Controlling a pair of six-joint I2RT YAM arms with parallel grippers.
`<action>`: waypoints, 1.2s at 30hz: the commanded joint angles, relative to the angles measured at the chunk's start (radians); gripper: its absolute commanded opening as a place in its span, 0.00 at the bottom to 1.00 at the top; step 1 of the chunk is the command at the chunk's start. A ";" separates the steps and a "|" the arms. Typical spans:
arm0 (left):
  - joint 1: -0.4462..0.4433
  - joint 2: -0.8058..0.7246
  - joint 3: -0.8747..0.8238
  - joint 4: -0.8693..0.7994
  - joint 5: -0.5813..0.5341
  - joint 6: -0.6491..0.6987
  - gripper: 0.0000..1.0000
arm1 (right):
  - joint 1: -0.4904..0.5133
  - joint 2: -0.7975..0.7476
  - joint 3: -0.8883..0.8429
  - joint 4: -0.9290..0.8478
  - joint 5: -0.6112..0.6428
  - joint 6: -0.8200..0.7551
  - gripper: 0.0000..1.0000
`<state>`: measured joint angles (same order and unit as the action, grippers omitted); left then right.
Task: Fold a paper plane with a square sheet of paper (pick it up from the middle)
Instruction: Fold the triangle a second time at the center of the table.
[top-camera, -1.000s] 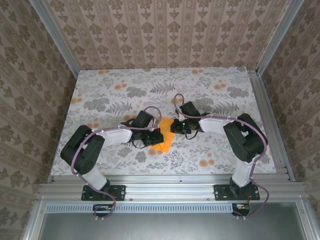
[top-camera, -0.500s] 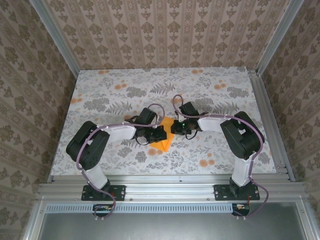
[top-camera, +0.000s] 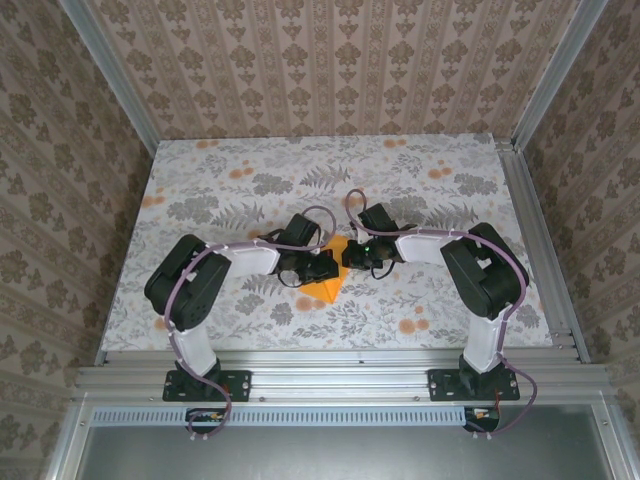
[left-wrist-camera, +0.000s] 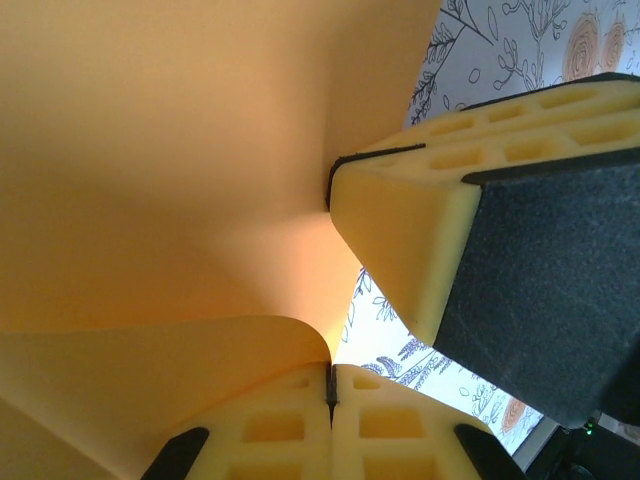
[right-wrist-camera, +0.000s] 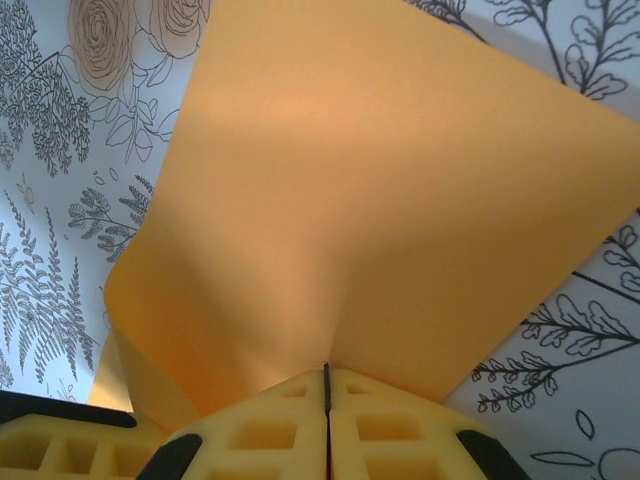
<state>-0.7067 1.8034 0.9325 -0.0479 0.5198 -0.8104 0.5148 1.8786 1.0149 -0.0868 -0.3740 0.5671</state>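
Surface: table (top-camera: 250, 160), grey floral print with orange blotches.
On it: square sheet of paper (top-camera: 328, 285), orange, near centre, bowed up.

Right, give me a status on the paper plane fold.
Done: the orange square sheet of paper is grasped, with the left tool and right tool both shut on it. In hand: the sheet bows up off the table between them, one layer curling over in the left wrist view, with no sharp crease visible. Left: every pressed fold; no pointed dart exists yet.
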 joint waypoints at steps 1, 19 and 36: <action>-0.007 0.024 0.023 0.018 0.005 0.010 0.05 | 0.005 0.024 0.002 -0.033 -0.019 -0.014 0.10; -0.016 0.069 0.022 0.057 0.010 -0.004 0.06 | 0.008 0.017 -0.007 -0.027 -0.022 -0.013 0.10; -0.016 0.110 0.009 0.050 0.005 0.021 0.11 | 0.007 -0.007 -0.013 -0.034 -0.017 -0.013 0.10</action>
<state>-0.7128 1.8668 0.9390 0.0154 0.5426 -0.8108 0.5140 1.8782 1.0149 -0.0868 -0.3737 0.5667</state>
